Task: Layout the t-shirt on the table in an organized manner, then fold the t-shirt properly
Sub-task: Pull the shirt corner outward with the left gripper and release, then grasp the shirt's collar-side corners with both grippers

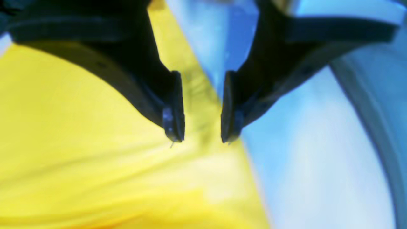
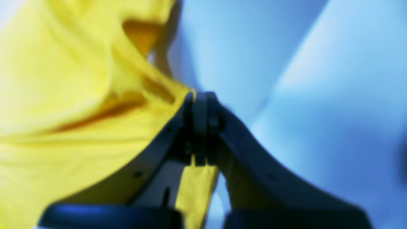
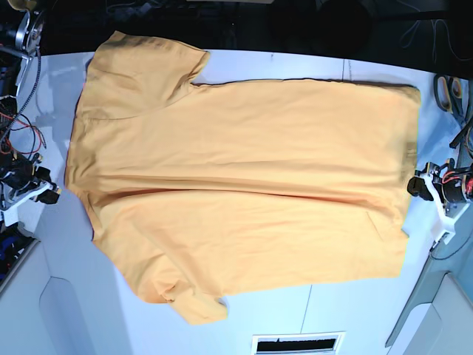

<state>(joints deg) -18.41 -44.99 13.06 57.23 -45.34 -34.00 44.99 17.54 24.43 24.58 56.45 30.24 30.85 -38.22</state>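
The orange-yellow t-shirt (image 3: 236,192) lies spread flat across the white table (image 3: 310,70), with its sleeves toward the left of the base view. My left gripper (image 1: 202,139) stands open just over the shirt's hem edge (image 1: 95,143), and no cloth is between its fingers. In the base view it sits at the shirt's right edge (image 3: 418,185). My right gripper (image 2: 200,95) is shut and empty, with no cloth between its fingers. In the base view it is at the shirt's left edge (image 3: 53,194).
Loose wires and electronics (image 3: 18,126) crowd the table's left edge. Cables (image 3: 451,92) lie at the right edge. A dark vent slot (image 3: 298,344) sits at the front edge, and a grey-green panel (image 3: 425,310) angles off at the lower right.
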